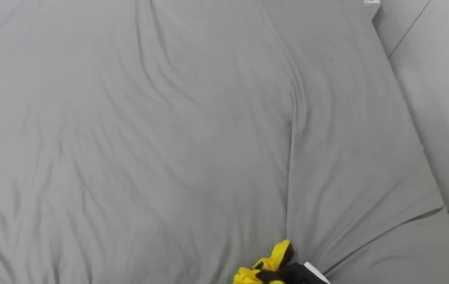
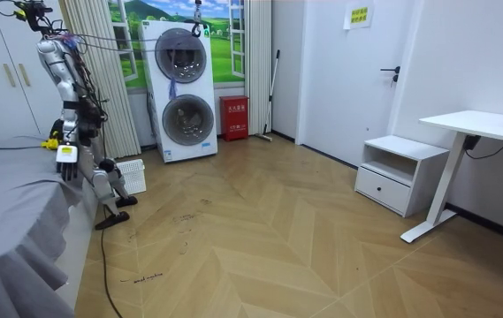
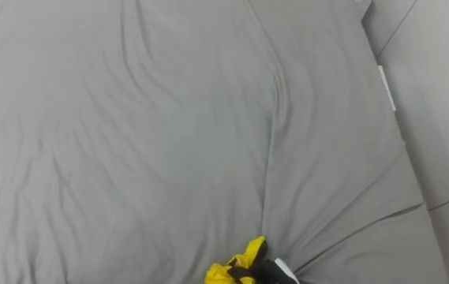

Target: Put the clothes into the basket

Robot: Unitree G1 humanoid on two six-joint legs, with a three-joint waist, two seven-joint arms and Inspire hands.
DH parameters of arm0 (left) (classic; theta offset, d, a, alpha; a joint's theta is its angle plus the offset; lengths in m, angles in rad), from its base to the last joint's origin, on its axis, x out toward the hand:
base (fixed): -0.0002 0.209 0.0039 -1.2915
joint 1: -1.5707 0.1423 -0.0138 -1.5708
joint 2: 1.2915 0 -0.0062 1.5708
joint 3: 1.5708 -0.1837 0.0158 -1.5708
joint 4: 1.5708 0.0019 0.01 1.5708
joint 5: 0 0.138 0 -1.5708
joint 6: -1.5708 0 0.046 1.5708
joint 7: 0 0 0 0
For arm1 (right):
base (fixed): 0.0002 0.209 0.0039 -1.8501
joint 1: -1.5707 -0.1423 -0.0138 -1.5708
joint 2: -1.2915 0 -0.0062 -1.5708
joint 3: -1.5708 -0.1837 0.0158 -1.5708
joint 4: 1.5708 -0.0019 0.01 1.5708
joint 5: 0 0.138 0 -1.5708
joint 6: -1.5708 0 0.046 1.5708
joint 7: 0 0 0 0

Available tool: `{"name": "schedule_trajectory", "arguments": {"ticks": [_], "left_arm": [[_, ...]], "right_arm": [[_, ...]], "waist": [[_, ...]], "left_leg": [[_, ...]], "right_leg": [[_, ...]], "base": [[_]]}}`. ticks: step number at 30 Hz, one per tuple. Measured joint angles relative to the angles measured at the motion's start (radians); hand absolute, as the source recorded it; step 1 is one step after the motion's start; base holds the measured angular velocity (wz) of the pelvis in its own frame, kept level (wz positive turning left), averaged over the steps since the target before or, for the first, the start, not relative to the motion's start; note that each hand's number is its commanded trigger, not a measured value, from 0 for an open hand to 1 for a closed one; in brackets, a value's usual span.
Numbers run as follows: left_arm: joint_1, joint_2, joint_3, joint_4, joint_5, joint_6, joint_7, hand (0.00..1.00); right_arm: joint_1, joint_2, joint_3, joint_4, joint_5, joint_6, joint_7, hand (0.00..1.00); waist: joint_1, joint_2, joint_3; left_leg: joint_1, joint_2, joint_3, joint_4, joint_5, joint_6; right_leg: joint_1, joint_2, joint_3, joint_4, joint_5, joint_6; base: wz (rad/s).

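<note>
Station: I stand at the edge of the bed [image 1: 169, 142], facing it, at the room view's left.
Bed surface: grey sheet, creased — the folds run together toward the lower edge of the eye views.
Task item: yellow garment [image 1: 265, 267], bunched on the sheet at the bottom edge of the eye views, where the creases meet.
Right hand [image 1: 293, 275]: touching the yellow garment, just beside it on the right and partly covered by it.
Right hand state: I cannot tell whether it is grasping or released.
Left hand [image 2: 66, 168]: hanging at my side by the bed's edge — open.
Basket [image 2: 131, 175]: white, upright on the wooden floor [image 2: 304, 247] just beside my feet, apart from the garment.
Background: stacked washing machines [image 2: 185, 88] by the window.
</note>
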Motion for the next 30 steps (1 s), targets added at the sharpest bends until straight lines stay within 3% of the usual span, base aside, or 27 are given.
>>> {"name": "schedule_trajectory", "arguments": {"ticks": [4,10,16,19,21,24,30], "left_arm": [[0.001,-0.001,0.000,0.005,0.022,0.002,0.000,0.00],[0.034,0.002,0.002,0.002,0.058,0.015,0.000,0.00],[0.072,0.002,0.032,0.004,0.070,0.085,-0.001,0.00],[0.076,0.002,0.045,0.018,0.071,0.141,-0.002,0.00],[0.076,0.004,0.051,0.025,0.071,0.205,-0.003,0.00],[0.076,0.006,0.063,0.032,0.071,0.268,-0.003,0.00],[0.077,0.012,0.083,0.031,0.093,0.373,-0.002,0.00]], "right_arm": [[0.019,-0.003,-0.015,-0.032,0.114,0.000,0.009,1.00],[0.058,-0.025,-0.091,-0.192,0.262,-0.001,-0.007,1.00],[0.093,-0.039,-0.198,-0.331,0.336,-0.007,-0.028,1.00],[0.099,-0.040,-0.276,-0.379,0.368,-0.005,-0.044,1.00],[0.109,-0.044,-0.321,-0.417,0.382,-0.005,-0.044,1.00],[0.111,-0.038,-0.362,-0.426,0.408,0.007,-0.049,1.00],[0.129,-0.037,-0.427,-0.435,0.413,0.038,-0.087,1.00]], "waist": [[-0.006,0.004,0.0032],[-0.033,0.010,0.0068],[-0.084,0.024,0.0131],[-0.131,0.030,0.0157],[-0.154,0.040,0.0158],[-0.202,0.043,0.0167],[-0.273,0.041,0.0182]], "left_leg": [[0.027,0.002,0.016,-0.005,-0.001,0.000],[0.071,0.007,0.068,-0.024,-0.002,0.002],[0.134,0.022,0.159,-0.030,-0.020,0.001],[0.156,0.035,0.196,-0.028,-0.028,0.000],[0.171,0.040,0.245,-0.025,-0.037,-0.003],[0.174,0.051,0.288,-0.025,-0.037,-0.004],[0.180,0.057,0.331,-0.025,-0.039,-0.007]], "right_leg": [[0.021,0.000,0.008,0.000,0.000,0.000],[0.028,0.002,0.067,0.000,0.002,0.004],[0.048,0.012,0.144,0.005,0.006,0.007],[0.050,0.021,0.191,0.004,0.010,0.011],[0.045,0.029,0.232,0.001,0.017,0.012],[0.030,0.040,0.277,0.003,0.028,0.012],[0.010,0.056,0.341,0.012,0.039,0.014]], "base": [[-0.09],[-0.28],[-0.41],[-0.42],[-0.60],[-0.40],[-0.31]]}}
